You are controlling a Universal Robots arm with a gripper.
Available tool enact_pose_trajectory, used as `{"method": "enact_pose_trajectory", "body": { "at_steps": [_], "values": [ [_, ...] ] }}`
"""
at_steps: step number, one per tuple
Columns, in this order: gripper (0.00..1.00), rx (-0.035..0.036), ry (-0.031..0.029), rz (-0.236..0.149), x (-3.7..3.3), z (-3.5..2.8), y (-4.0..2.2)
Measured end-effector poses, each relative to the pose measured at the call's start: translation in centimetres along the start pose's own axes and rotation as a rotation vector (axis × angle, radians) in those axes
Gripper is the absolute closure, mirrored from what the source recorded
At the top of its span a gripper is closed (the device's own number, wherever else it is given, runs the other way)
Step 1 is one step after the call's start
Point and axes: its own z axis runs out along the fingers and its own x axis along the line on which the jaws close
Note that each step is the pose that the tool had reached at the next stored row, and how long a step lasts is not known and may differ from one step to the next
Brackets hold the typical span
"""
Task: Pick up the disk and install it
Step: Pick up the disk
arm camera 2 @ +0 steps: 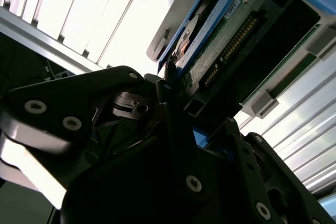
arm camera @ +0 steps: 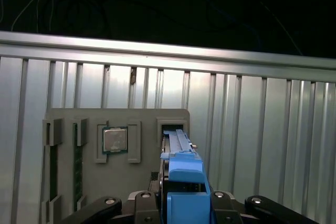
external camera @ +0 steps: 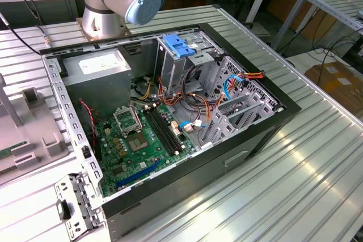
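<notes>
Computer case point(external camera: 187, 181), green motherboard point(external camera: 133, 145), power-supply box point(external camera: 99, 77), slatted table point(external camera: 295, 185)

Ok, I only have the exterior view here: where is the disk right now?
Observer: The rectangular disk in blue plastic rails stands on end in a slot of the grey plastic tray, in the first wrist view.
Operator: And the gripper?
Observer: The black gripper sits on both sides of the disk's blue top end.
Operator: Anything else in that tray?
Observer: A square silver processor chip lies in a recess beside that slot.
</notes>
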Motion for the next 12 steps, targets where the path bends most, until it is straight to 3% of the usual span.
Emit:
{"method": "enact_pose_trajectory", "body": {
  "at_steps": [12],
  "values": [
    [0.63,-0.0002,0.0001,0.0,-0.02,-0.36,0.01]
  ]
}}
